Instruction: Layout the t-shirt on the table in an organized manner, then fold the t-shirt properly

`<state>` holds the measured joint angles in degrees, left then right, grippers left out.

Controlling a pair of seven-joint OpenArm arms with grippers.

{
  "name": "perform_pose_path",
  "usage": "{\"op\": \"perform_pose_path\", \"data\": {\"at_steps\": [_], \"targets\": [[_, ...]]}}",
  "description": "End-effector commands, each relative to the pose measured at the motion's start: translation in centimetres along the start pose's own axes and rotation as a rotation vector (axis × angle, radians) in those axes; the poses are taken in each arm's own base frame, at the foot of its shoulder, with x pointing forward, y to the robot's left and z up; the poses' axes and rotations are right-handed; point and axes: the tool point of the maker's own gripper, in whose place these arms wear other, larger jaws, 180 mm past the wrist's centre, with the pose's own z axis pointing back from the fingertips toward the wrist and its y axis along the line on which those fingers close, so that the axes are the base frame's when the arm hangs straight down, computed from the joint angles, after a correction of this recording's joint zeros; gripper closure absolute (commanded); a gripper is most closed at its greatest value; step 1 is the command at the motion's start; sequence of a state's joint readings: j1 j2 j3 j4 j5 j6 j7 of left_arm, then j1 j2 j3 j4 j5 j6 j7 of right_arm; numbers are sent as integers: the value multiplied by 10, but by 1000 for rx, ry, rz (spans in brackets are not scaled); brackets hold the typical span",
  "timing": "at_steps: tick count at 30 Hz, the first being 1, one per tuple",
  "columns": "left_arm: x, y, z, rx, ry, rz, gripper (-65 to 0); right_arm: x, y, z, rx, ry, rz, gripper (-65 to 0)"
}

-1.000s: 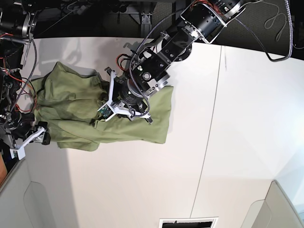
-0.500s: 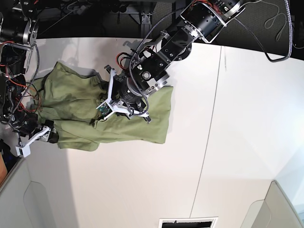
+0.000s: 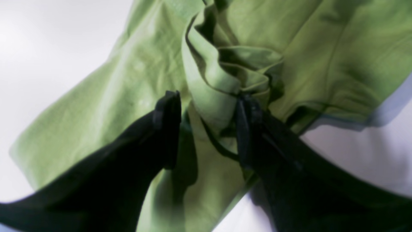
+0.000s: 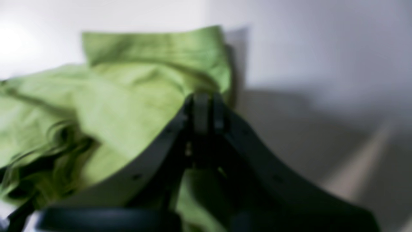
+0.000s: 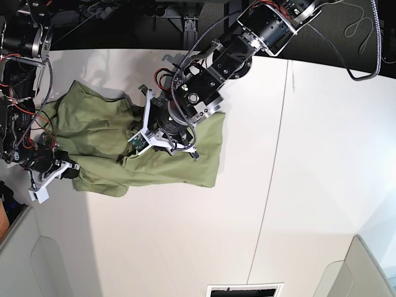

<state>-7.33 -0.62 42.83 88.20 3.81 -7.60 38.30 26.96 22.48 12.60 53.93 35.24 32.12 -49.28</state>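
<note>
Now, with my right claw (image 4: 202,111) pinched shut at the t-shirt (image 5: 111,133) edge bunched on the table (image 5: 309,154) and my left claw (image 3: 206,129) open astride a fold, I should pull outward slowly, low and taut.

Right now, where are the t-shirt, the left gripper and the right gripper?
t-shirt (image 5: 99,124), base view, wrinkled body panel.
left gripper (image 3: 206,129), left wrist view, between fingertips straddling a fold.
right gripper (image 4: 202,111), right wrist view, closed fingertips.

Left claw (image 3: 206,129) jaws parted, angled down; right claw (image 4: 202,112) jaws pressed together, low, tilted forward
</note>
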Motion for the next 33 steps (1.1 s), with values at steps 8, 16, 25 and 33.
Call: {"op": "perform_pose_path", "data": {"at_steps": [8, 16, 25, 33], "targets": [[23, 5, 1, 12, -68, 0, -296, 1, 27, 33, 36, -99, 129, 0], [5, 0, -8, -11, -23, -13, -296, -40, 41, 58, 13, -59, 234, 0], [-32, -7, -22, -39, 77, -20, -296, -73, 57, 69, 24, -20, 280, 0], [-23, 2, -24, -26, 62, -28, -296, -95, 43, 69, -37, 47, 274, -148]]}}
